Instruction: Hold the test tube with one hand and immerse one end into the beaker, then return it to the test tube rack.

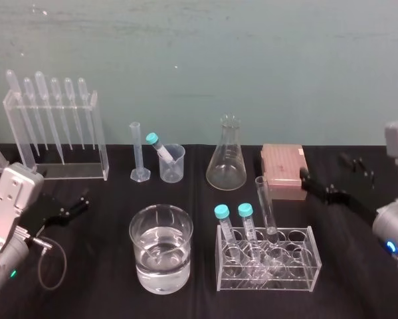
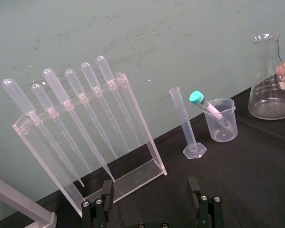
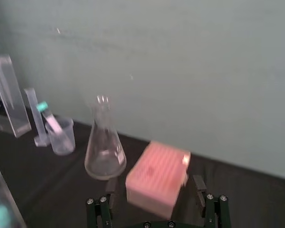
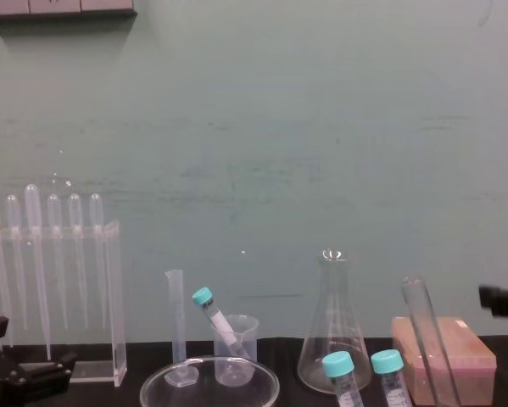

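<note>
Standing rim-up, test tube (image 1: 266,207) leans slightly in clear rack (image 1: 305,271).

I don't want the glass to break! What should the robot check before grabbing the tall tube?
1. Right gripper open: ok.
2. Tall tube upright in the clear rack: ok.
3. Right gripper lined up with the tall tube: not ok, it is by the pink box behind it.
4. Small cup free: not ok, a capped tube leans inside.
5. Left gripper away at the left: ok.
</note>
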